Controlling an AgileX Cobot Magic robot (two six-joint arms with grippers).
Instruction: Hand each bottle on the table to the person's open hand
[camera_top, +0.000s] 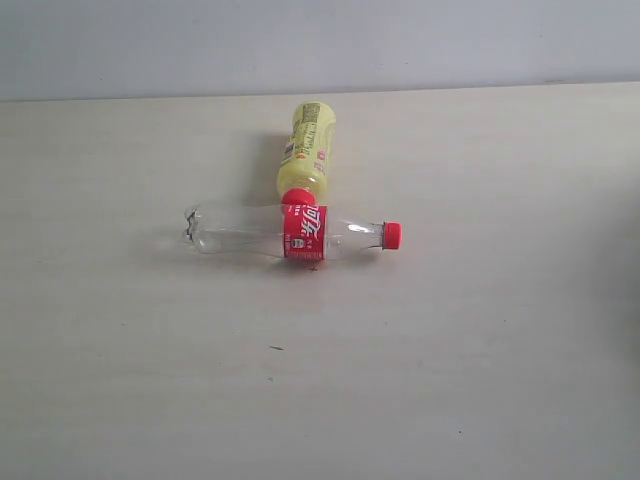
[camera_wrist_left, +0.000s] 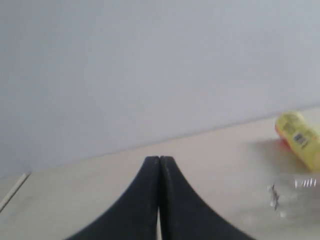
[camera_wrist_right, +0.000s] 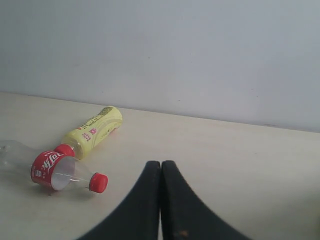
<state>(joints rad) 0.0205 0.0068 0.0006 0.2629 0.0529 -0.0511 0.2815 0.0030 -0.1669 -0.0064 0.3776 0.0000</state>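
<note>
Two bottles lie on their sides on the pale table (camera_top: 120, 380). The yellow bottle (camera_top: 307, 148) points its red cap toward the clear bottle (camera_top: 290, 232), which has a red label and red cap and lies crosswise in front of it, touching it. Both bottles also show in the right wrist view, yellow bottle (camera_wrist_right: 93, 130) and clear bottle (camera_wrist_right: 52, 170), off to one side of my right gripper (camera_wrist_right: 161, 163), which is shut and empty. My left gripper (camera_wrist_left: 159, 158) is shut and empty too, with the yellow bottle (camera_wrist_left: 301, 138) and clear bottle (camera_wrist_left: 295, 195) apart from it. No person's open hand is in view.
A plain grey-white wall (camera_top: 320, 40) rises behind the table's far edge. A few tiny dark specks (camera_top: 275, 348) mark the tabletop in front of the bottles. Neither arm appears in the exterior view.
</note>
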